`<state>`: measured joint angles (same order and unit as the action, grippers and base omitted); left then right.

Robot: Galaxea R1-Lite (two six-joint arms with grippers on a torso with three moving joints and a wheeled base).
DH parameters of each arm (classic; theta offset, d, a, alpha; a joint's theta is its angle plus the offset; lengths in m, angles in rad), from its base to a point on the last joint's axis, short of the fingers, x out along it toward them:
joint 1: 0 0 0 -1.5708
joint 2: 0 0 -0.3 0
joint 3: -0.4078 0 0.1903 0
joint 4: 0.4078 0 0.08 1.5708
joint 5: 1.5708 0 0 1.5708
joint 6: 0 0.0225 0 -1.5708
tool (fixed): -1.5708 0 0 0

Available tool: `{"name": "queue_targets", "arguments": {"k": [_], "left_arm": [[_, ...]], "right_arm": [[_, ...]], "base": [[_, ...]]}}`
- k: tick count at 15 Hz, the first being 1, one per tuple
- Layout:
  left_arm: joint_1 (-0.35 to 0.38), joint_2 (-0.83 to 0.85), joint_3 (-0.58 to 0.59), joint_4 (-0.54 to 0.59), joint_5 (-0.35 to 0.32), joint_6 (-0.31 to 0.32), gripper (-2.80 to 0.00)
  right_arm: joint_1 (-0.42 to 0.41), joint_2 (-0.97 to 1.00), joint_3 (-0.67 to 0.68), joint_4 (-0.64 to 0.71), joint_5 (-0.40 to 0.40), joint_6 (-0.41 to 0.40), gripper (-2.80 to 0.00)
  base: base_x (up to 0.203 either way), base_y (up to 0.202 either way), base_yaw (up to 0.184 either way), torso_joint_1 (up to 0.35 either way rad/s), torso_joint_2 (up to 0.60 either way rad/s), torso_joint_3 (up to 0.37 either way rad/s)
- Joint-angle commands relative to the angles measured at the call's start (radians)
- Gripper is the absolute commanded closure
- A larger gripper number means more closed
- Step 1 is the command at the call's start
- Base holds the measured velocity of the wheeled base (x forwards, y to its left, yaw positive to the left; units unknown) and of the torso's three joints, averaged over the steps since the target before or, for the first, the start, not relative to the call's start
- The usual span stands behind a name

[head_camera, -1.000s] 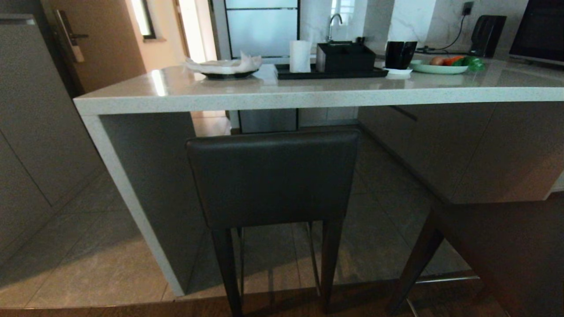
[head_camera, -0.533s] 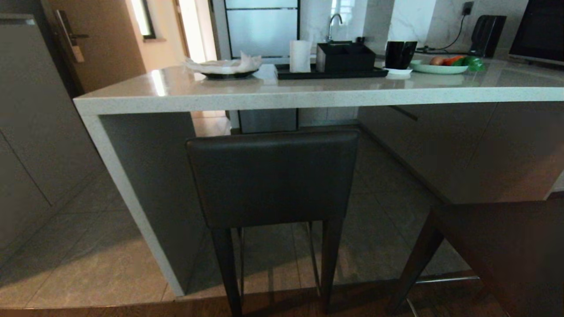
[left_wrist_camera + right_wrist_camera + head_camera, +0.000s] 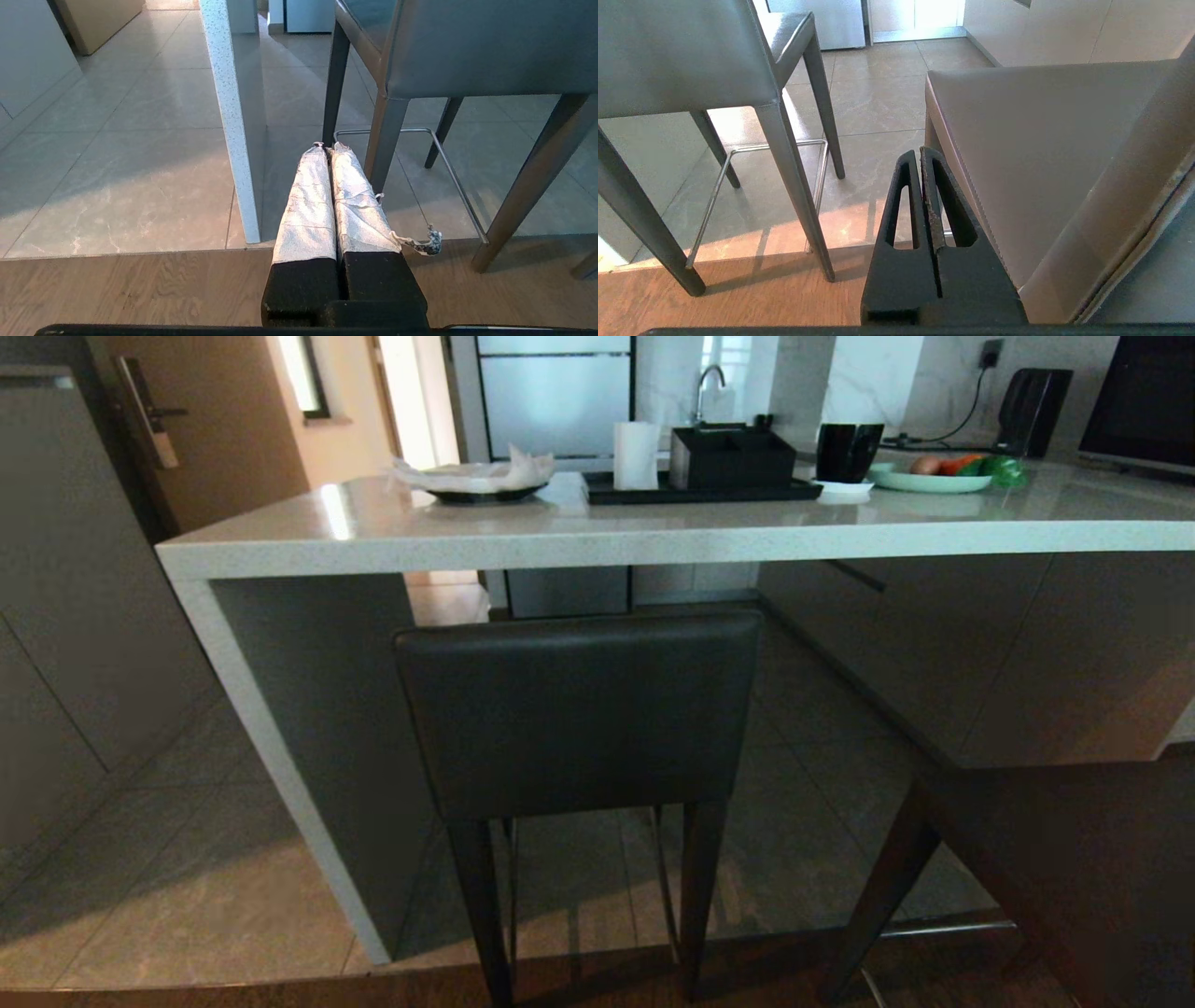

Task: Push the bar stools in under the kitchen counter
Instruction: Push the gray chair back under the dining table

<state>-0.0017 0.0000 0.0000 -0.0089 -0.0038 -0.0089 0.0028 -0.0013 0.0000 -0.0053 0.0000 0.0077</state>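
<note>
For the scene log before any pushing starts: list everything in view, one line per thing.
bar stools: two, dark grey-black; one centred before the counter, backrest toward the camera; the other at lower right, only partly in frame.
kitchen counter: one, pale speckled, across the view.
black tray: one, on the countertop.
black box: one, on the tray.
white roll: one, upright on the tray.
black cup: one, right of the tray.
green plate: one, holding vegetables, far right.
dark dish: one, with white crumpled paper, left.
left gripper: shut, low beside the centred stool's legs.
right gripper: shut, low between the stools.
</note>
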Motion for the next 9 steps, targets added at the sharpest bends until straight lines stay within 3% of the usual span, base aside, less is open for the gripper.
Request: {"name": "queue_targets", "arguments": {"k": [1,9], "left_arm": [[-0.001,0.002,0.002,0.0,0.001,0.0,0.0],[0.0,0.002,0.002,0.0,-0.001,0.001,0.0]], "right_arm": [[0.0,0.001,0.002,-0.001,0.0,0.0,0.0],[0.0,0.001,0.002,-0.001,0.0,0.003,0.0]], "base": [[0.0,0.0,0.0,0.0,0.0,0.0],[0.0,0.0,0.0,0.0,0.0,0.0]]}}
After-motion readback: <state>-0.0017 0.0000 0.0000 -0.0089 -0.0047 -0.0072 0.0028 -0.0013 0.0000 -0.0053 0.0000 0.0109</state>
